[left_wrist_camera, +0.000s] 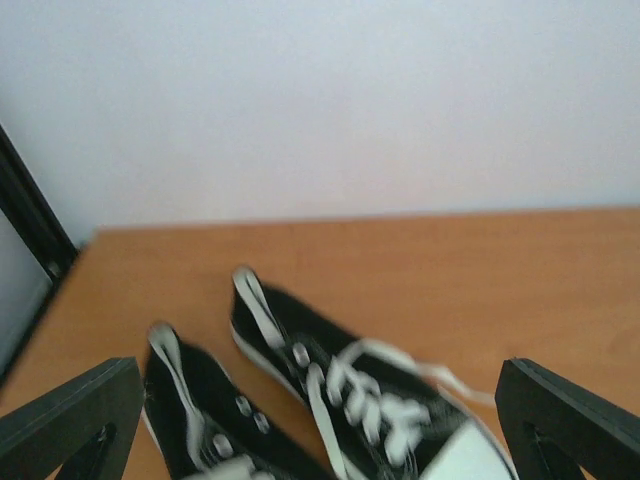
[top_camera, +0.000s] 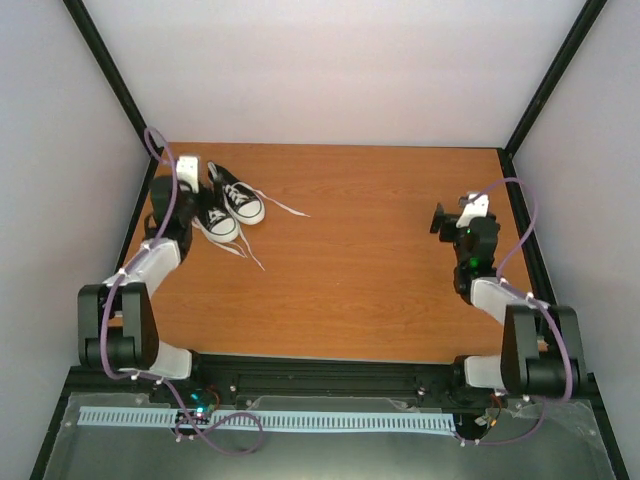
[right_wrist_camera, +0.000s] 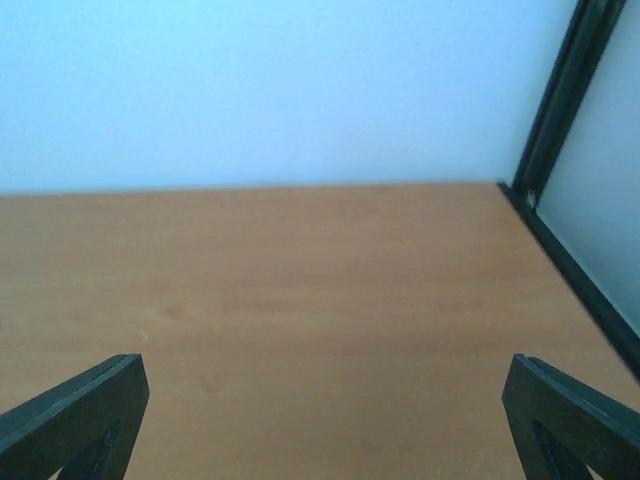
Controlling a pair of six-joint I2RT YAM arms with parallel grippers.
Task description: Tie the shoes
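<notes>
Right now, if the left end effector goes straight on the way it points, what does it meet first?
Most likely the white back wall, beyond the black sneaker lying below its open jaws, laces up; the left end effector points over the shoe. The second sneaker sits just beside. Depth is blurred, so this is approximate.

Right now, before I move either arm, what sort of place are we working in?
Probably an enclosed lab robot cell rather than a home: blank white walls joined by black frame posts, and a wooden table with the shoes staged on it.
</notes>
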